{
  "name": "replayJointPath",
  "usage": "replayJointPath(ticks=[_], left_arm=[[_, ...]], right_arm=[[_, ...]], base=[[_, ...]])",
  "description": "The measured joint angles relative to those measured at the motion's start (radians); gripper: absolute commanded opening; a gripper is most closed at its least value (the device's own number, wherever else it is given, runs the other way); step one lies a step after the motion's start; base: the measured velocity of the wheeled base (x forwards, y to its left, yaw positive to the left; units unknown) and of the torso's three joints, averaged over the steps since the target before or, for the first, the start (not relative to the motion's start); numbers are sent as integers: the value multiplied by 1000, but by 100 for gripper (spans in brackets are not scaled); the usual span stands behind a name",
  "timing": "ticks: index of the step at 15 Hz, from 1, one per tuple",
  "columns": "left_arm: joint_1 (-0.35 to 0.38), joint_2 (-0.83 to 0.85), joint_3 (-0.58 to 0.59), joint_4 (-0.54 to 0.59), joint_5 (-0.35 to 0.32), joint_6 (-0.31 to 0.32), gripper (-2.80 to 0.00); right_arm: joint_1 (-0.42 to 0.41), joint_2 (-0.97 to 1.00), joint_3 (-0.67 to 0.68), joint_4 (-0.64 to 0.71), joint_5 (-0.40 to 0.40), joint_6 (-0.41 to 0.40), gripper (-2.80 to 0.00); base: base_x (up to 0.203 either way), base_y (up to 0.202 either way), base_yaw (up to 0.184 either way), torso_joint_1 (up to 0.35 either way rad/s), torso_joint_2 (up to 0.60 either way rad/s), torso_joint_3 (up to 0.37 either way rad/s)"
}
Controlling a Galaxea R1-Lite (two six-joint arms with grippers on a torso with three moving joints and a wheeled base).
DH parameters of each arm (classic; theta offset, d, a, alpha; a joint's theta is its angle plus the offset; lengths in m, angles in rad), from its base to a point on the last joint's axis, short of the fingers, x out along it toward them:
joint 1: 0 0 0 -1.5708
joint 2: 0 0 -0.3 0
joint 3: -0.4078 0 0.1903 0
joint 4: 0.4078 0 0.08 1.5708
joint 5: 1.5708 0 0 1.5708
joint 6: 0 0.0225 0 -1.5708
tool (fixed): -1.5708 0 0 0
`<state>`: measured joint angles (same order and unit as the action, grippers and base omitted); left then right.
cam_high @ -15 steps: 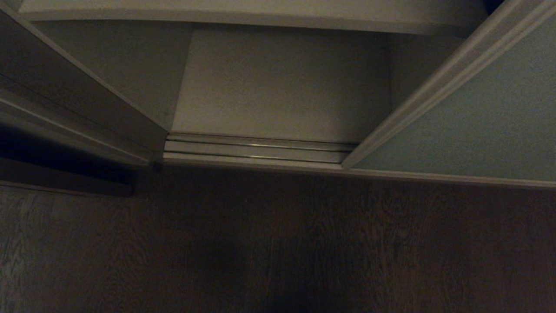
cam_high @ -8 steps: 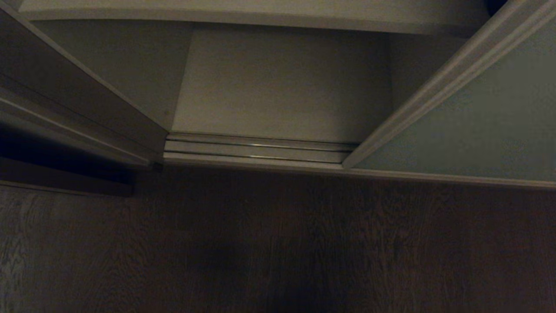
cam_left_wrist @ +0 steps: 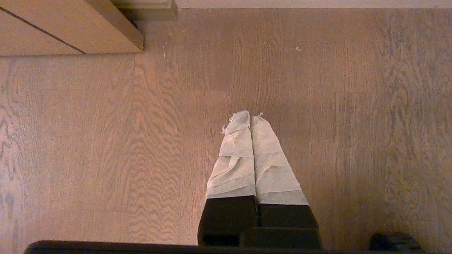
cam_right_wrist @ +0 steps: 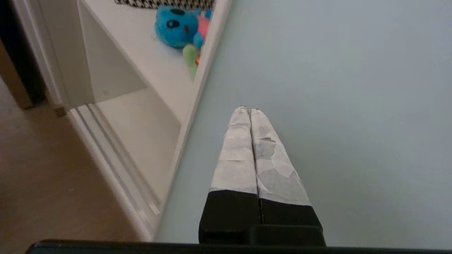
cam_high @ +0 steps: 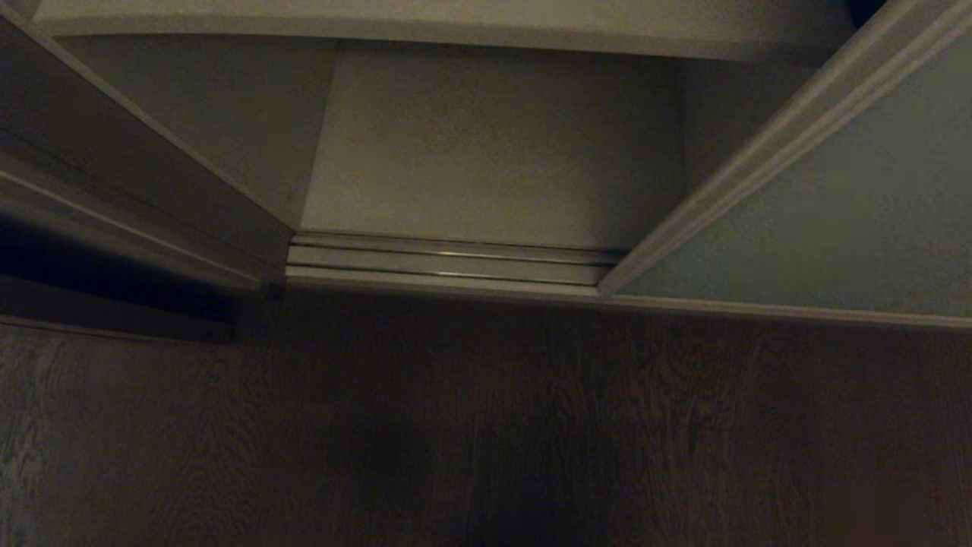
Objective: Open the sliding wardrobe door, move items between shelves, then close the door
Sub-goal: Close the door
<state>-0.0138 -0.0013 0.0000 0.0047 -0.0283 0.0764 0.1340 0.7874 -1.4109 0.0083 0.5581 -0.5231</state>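
The left gripper (cam_left_wrist: pixel 250 118) hangs closed and empty over the floor (cam_left_wrist: pixel 106 141), toys (cam_right_wrist: pixel 178 26) sit on a shelf (cam_right_wrist: pixel 155 67), and the right gripper (cam_right_wrist: pixel 249 112), closed and empty before the door (cam_right_wrist: pixel 335 106), should open before reaching in

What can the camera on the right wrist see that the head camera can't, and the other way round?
Only the right wrist view shows the right gripper, fingers pressed together in front of the door panel, and two soft toys on a shelf: a blue toy and, beside it, a green toy half hidden by the door's edge. The head view shows more of the dark wooden floor in front of the wardrobe. Both show the sliding wardrobe door, the floor rail and the bare bottom shelf.
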Motion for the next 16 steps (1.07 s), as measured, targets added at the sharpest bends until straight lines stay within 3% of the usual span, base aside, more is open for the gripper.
replayJointPath(ticks=[3, 6, 13, 16], left_arm=[[0, 0, 0, 0, -1, 0, -280], [0, 0, 0, 0, 0, 0, -280], [0, 0, 0, 0, 0, 0, -280], [0, 0, 0, 0, -1, 0, -280]], right_arm=[[16, 50, 0, -14, 0, -67, -280], [18, 78, -7, -2, 17, -64, -280], [-29, -3, 6, 167, 131, 54, -280], [-67, -53, 18, 232, 142, 153, -280]], base=[[0, 0, 0, 0, 0, 0], [0, 0, 0, 0, 0, 0], [0, 0, 0, 0, 0, 0], [0, 0, 0, 0, 0, 0]])
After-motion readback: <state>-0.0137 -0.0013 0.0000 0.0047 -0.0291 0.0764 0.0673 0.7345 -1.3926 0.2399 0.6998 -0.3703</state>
